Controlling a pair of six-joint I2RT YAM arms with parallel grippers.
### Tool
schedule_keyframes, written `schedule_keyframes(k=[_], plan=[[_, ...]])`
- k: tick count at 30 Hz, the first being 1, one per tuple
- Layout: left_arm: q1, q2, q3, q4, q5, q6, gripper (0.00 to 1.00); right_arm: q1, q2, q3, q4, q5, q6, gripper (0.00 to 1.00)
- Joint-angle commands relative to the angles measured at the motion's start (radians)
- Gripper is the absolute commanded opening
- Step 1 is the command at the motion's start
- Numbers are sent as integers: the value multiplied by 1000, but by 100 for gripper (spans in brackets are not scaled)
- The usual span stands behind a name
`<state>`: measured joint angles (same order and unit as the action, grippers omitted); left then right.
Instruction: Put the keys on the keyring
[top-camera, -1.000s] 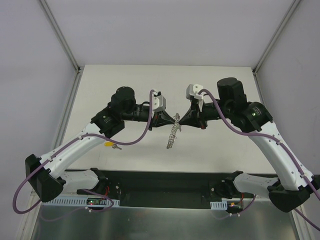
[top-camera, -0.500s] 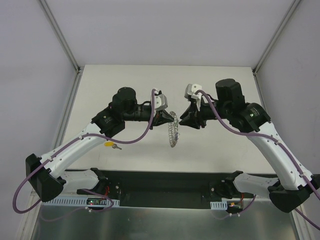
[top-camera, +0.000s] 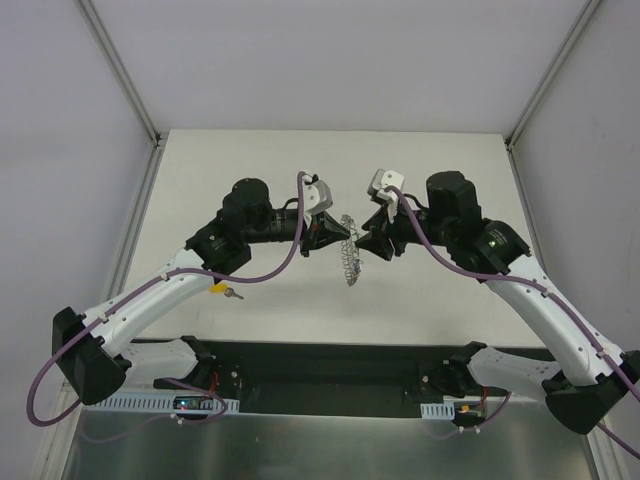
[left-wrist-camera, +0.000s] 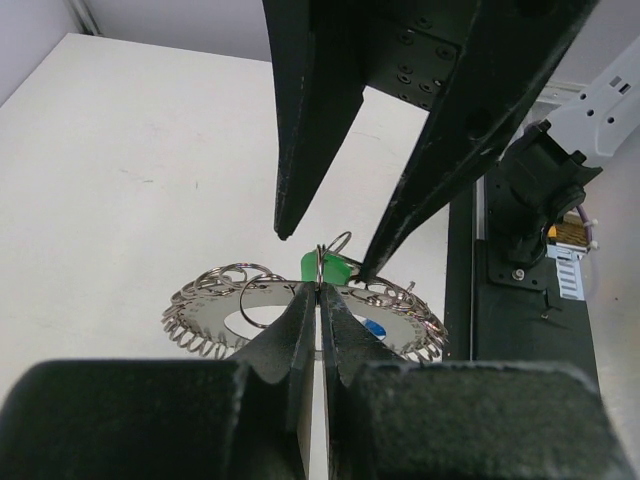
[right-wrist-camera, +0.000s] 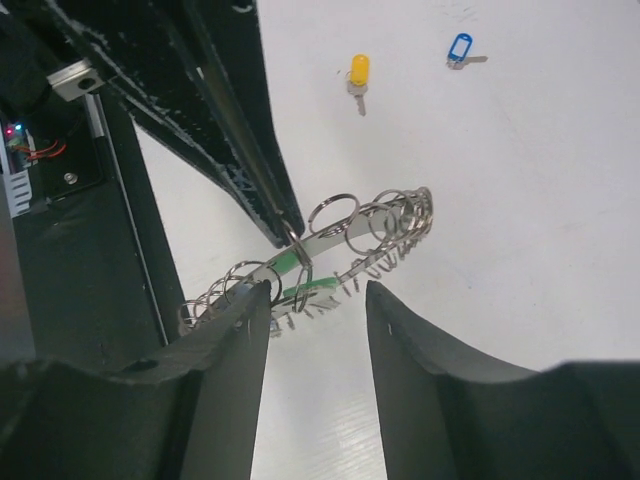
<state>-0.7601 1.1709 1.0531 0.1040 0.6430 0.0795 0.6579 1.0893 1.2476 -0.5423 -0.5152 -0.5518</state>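
— Right gripper (right-wrist-camera: 318, 295): what has been altered?
— Its jaws have been parted and drawn just clear of the keyring (right-wrist-camera: 375, 228), which a second ago was pinched from both sides
— And where is the keyring held?
— Above the bench (top-camera: 430, 170), by the left gripper (left-wrist-camera: 320, 300) alone, clamped tight on the rim. A green key (left-wrist-camera: 325, 268) is seen there; whether it is threaded cannot be told. A yellow key (right-wrist-camera: 358, 72) and a blue key (right-wrist-camera: 459, 47) are left lying on the bench, judged yet to be threaded
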Motion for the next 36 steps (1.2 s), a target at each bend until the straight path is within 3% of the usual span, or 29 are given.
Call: schedule_keyframes(k=[1,3,6,7,10,23,30,36], plan=[[-7,-50,-13,125,-19,-50,0,3,-32,-14,111,69,49,42],[-8,-53,-21,140,-22,-55,0,3,-31,-17,110,66,47,38],[-7,-57,-27,148,-26,-63,0,3,-34,-17,107,58,49,25],[-8,-56,-30,152,-29,-66,0,3,-37,-17,105,55,49,14],[-7,-60,-39,181,-45,-75,0,3,-40,-13,91,37,49,1],[-7,-59,-110,411,-97,-168,0,80,-38,-62,203,63,145,1],[-7,-96,-166,438,-138,-170,0,80,-40,-57,205,116,156,1],[-5,-148,-206,409,-166,-140,40,83,-35,18,116,139,52,1]])
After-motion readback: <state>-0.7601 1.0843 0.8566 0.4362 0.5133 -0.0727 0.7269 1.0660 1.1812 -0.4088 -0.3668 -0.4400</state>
